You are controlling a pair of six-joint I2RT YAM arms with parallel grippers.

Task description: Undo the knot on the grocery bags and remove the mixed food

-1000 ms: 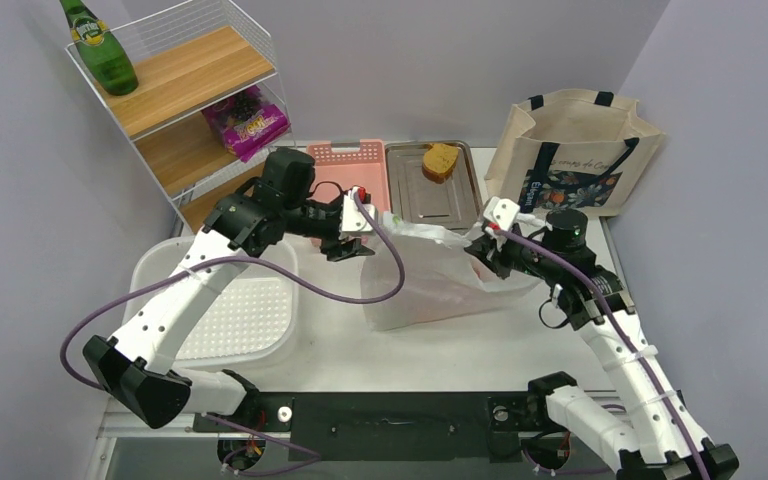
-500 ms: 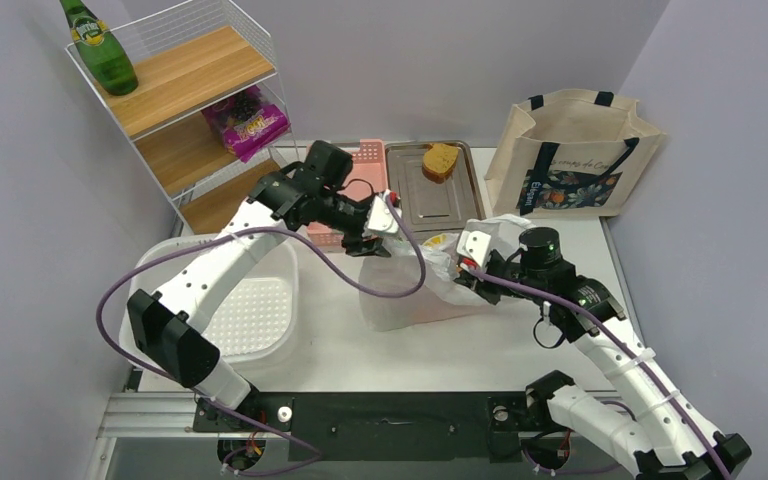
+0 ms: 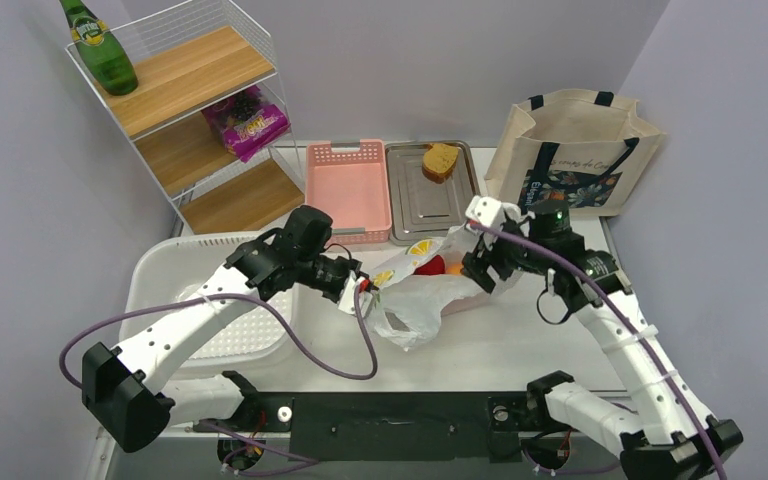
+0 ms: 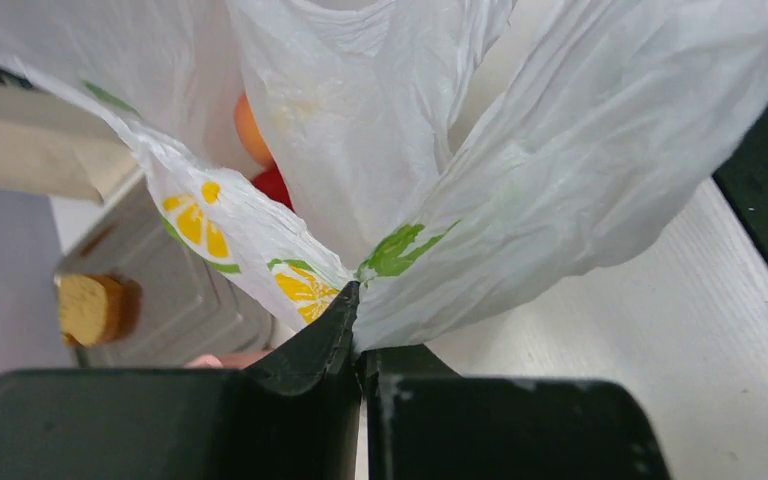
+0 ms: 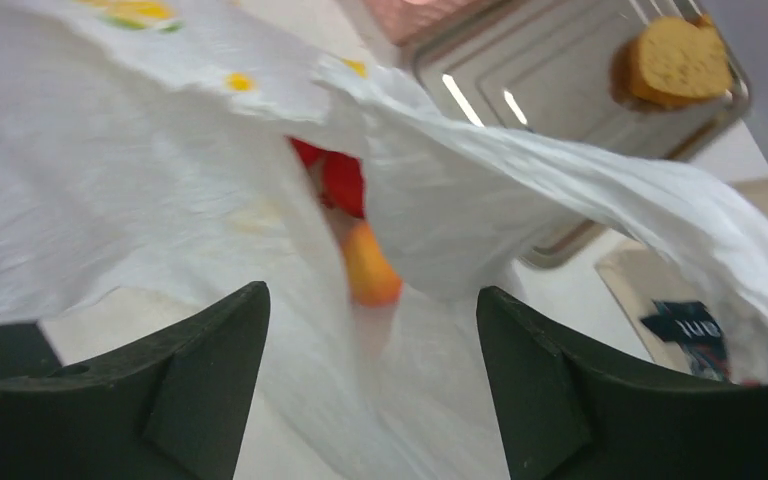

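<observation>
The plastic bag [image 3: 425, 300], on the table [image 3: 520, 340] between the arms, is being pinched at a fold by the closed left gripper [image 4: 358, 330], apparently to spread its mouth, while the right gripper [image 5: 370, 295] is opening, gripping nothing, facing the red fruit [image 5: 338, 180] inside.

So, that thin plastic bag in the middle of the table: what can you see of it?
It is a thin, translucent whitish plastic bag printed with orange citrus slices and green leaves, lying crumpled on the white table between the two arms. The left gripper is shut on a fold of its film. The right gripper is open at the opposite side, with film stretching between its fingers. The mouth gapes, showing a red fruit and an orange fruit inside.
</observation>
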